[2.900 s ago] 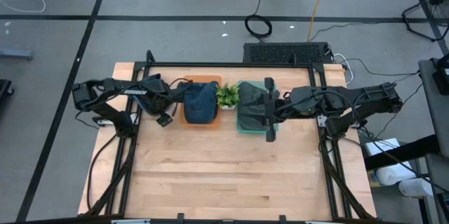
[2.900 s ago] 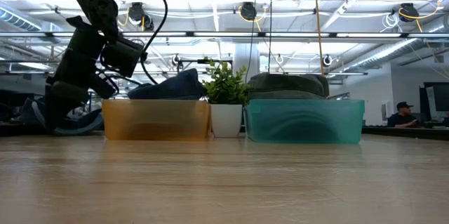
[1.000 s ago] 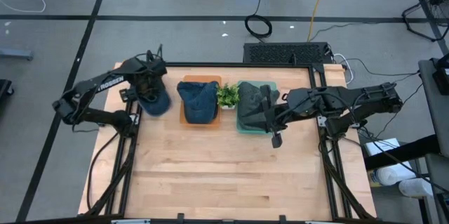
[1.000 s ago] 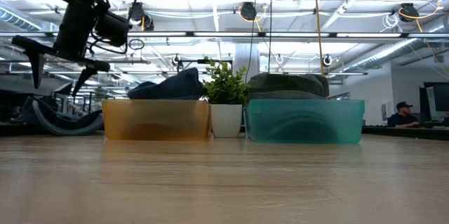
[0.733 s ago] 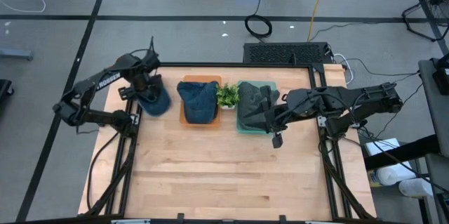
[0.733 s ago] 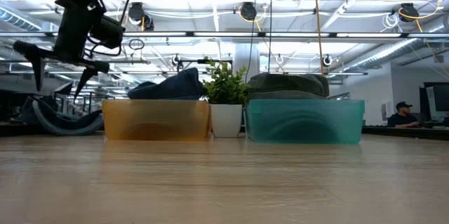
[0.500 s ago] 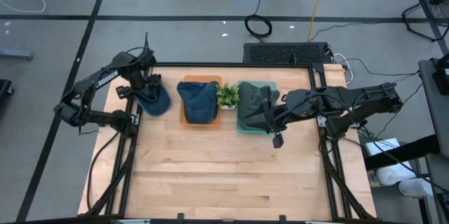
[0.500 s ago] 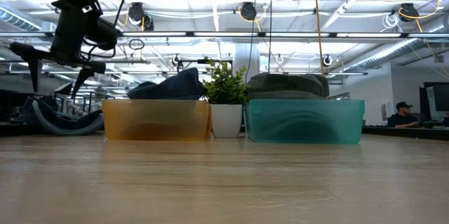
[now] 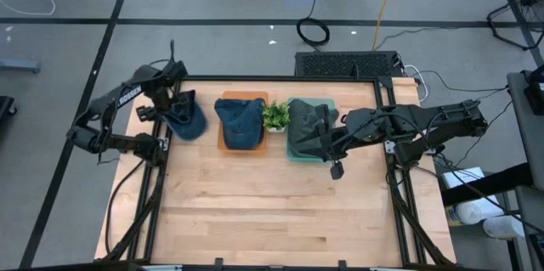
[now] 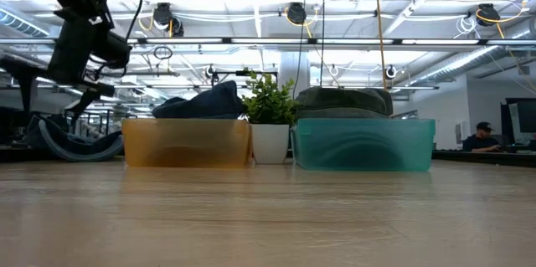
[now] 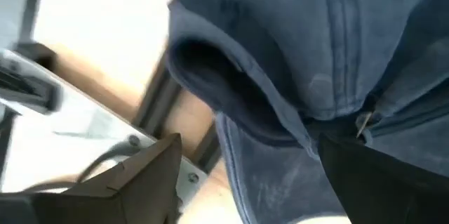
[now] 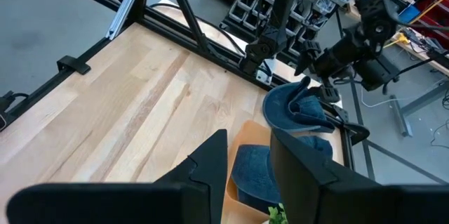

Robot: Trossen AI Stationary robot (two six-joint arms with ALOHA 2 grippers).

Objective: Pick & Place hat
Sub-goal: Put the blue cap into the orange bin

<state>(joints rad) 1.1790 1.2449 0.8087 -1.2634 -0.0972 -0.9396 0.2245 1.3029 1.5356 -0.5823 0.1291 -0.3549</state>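
Only the left wrist view shows detail — blue hat (image 11: 309, 76) seams.

Potted plant (image 9: 274, 116) between two bins.

Left gripper (image 9: 161, 101) raised — seemingly agape.

Bare table (image 9: 280, 211) front; bins (image 9: 240, 124) and plant (image 9: 274, 116) line the rear
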